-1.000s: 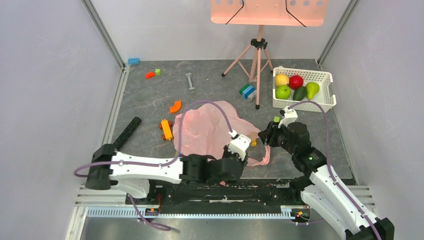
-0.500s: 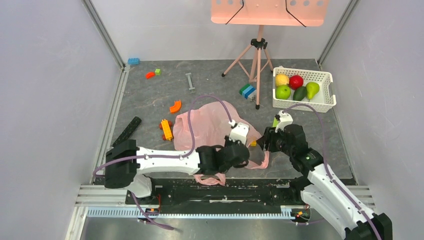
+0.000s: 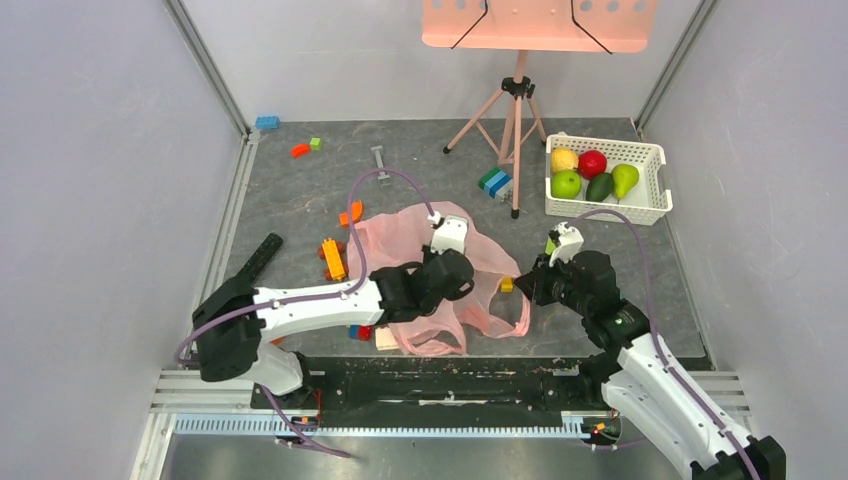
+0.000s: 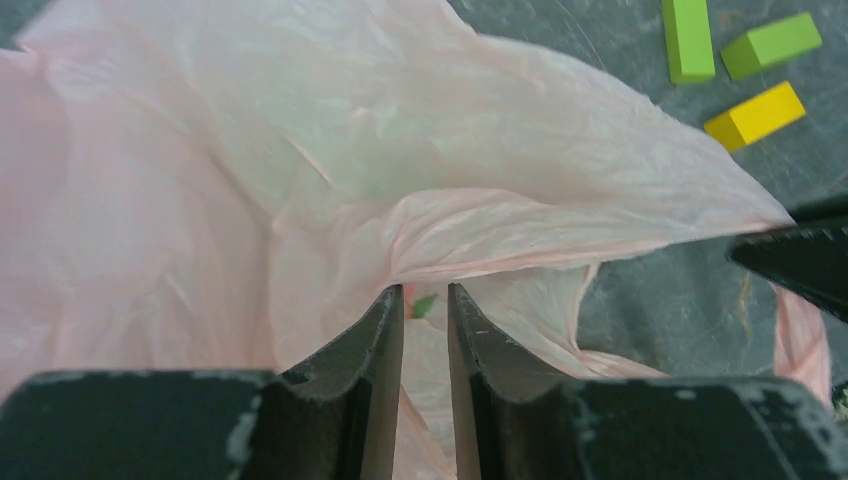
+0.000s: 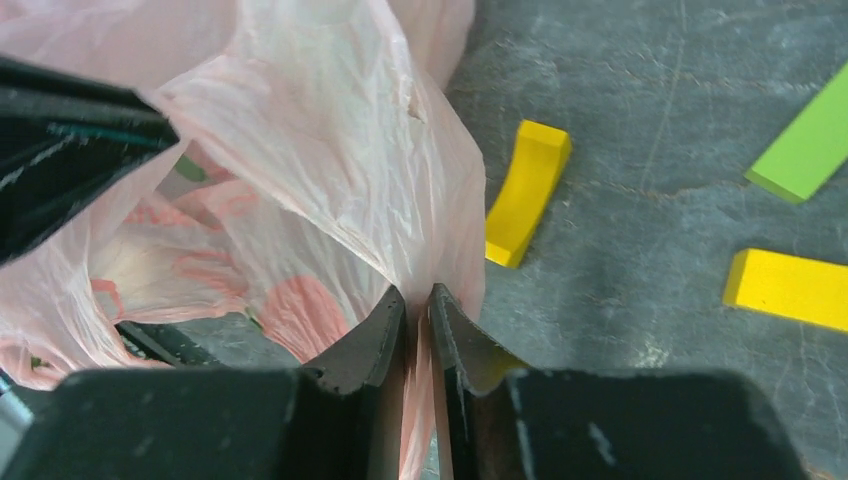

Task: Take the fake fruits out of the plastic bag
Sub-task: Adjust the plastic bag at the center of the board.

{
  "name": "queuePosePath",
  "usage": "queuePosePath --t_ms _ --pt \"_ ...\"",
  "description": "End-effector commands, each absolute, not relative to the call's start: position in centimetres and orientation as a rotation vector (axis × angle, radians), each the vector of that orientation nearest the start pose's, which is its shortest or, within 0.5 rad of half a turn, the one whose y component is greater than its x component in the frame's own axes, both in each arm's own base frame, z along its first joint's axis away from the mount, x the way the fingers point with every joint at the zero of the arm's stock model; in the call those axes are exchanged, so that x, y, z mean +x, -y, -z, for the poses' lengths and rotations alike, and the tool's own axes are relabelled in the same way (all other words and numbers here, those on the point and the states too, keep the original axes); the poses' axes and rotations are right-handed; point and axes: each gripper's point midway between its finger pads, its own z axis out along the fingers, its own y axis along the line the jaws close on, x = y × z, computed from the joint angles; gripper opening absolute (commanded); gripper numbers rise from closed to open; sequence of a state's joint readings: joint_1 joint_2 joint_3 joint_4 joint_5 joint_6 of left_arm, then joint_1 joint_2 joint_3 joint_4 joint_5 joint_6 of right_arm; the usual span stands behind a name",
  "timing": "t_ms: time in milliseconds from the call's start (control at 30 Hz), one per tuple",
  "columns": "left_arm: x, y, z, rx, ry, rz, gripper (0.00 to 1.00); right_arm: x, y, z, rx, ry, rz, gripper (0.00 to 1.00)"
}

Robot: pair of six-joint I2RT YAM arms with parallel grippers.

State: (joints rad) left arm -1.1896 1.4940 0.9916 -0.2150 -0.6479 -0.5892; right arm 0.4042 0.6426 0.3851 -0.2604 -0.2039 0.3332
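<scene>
Five fake fruits [image 3: 590, 172] sit in the white basket [image 3: 610, 212], upper right; plastic bag [image 3: 400, 245] slumps mid-frame. Left wrist: left gripper [image 4: 424, 295] slightly open at the bag film. Right wrist: right gripper [image 5: 417, 295] pinching its edge. Opening step, I'd say; next, pull the mouth apart.

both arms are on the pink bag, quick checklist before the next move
1. Left gripper pinching the plastic bag: not ok, film sits beyond its parted fingers.
2. Right gripper pinching the bag: ok, film between its fingers.
3. Bag mouth open: ok, it gapes between the two grippers in the right wrist view.
4. Fruit left inside: cannot tell; only a faint green tint shows through the film.
5. Fake fruits in the white basket: ok, five there.
6. Blocks away from the bag: not ok, a yellow curved block lies close beside it.
</scene>
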Motion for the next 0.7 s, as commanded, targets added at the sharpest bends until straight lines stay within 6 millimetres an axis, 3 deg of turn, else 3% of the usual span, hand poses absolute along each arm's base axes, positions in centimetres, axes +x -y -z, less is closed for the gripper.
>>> queuePosePath --t_ms 0,200,333,433,500,667 --pt "24.5 31.2 -17.7 0.291 -2.025 0.272 0.29 22.0 -16.5 -17.4 -0.272 -1.949 -0.778 0.15" --pt "23.5 30.4 -21.9 0.289 -1.973 0.377 0.29 21.6 -18.4 -21.9 -0.357 -1.855 -0.897 0.14" --pt "21.5 30.6 -25.1 0.29 -1.919 0.533 0.28 21.2 -19.5 -22.6 -0.39 -1.818 -0.977 0.14" --pt "19.4 31.9 -26.7 0.34 -1.893 0.634 0.25 20.8 -20.4 -23.0 -0.432 -1.789 -1.046 0.14" --pt "18.0 33.2 -26.8 0.389 -1.886 0.658 0.24 20.7 -20.8 -23.0 -0.45 -1.78 -1.072 0.14" --pt "15.1 36.5 -23.4 0.471 -1.923 0.581 0.23 21.1 -20.7 -23.0 -0.454 -1.781 -1.05 0.14"
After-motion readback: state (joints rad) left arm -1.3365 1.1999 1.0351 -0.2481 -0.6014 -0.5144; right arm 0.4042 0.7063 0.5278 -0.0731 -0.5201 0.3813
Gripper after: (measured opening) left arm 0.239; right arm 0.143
